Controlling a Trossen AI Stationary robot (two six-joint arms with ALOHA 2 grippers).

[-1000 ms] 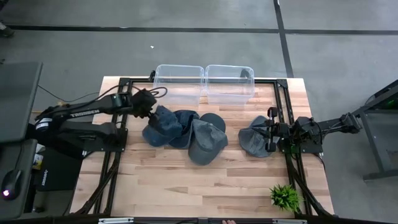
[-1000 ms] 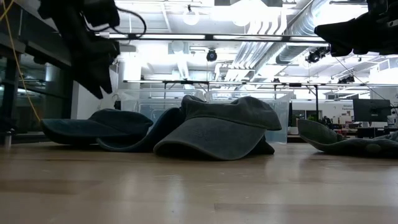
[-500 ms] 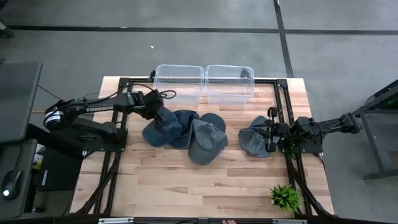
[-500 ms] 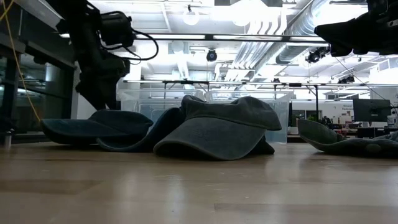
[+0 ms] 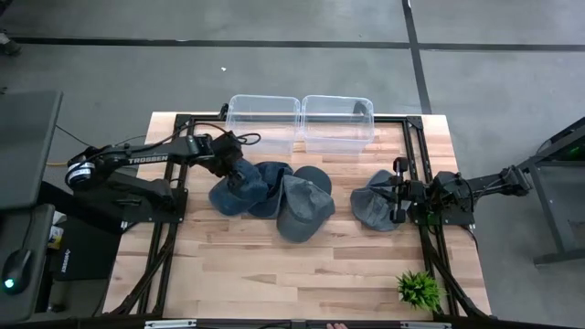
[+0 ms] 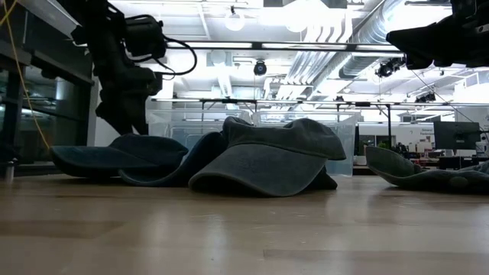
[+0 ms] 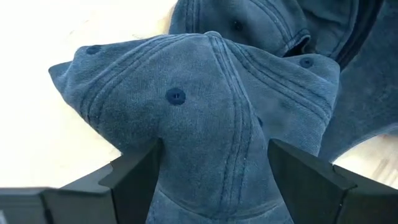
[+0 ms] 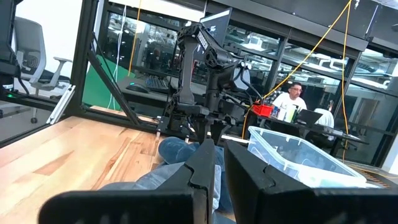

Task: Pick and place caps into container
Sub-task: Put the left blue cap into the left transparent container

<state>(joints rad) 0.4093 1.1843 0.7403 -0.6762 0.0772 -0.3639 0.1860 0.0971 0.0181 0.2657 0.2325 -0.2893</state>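
1. Caps (image 6: pixel 267 156) piled mid-table, grey one frontmost.
2. Left gripper (image 6: pixel 126 114) hangs above leftmost cap (image 6: pixel 114 153).
3. Clear container (image 6: pixel 336 134) behind the pile.
4. Another cap (image 6: pixel 428 174) lies apart at right edge.

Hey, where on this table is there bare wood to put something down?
The wooden table's near strip is bare from the cap pile to the small green plant. A narrower gap separates the pile from the lone blue-grey cap. It's crowded near the clear plastic bins.
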